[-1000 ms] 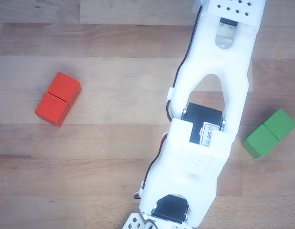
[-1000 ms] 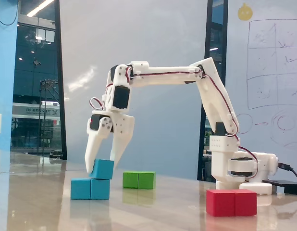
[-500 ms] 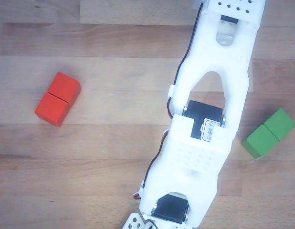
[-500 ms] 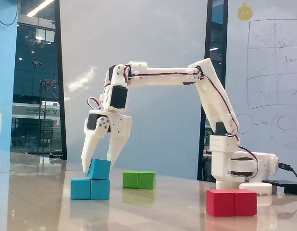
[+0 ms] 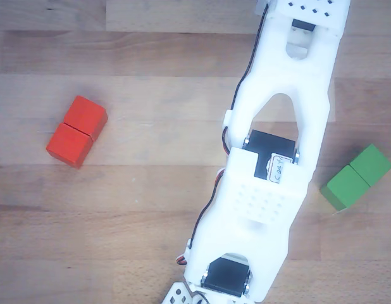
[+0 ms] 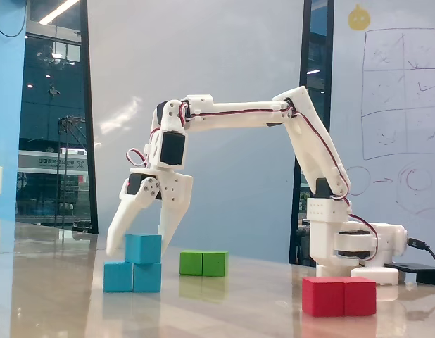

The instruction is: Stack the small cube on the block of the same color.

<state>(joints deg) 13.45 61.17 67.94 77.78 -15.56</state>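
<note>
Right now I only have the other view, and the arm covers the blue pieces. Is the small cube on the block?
Observer: Yes. In the fixed view the small cube sits on top of the blue block.
Operator: Centered?
Observer: No. It sits over the block's right half in that view, with the right edges about flush.
Operator: Fingers?
Observer: The fingers are spread open and hang down either side of the cube. The left one is clearly off it.
</note>
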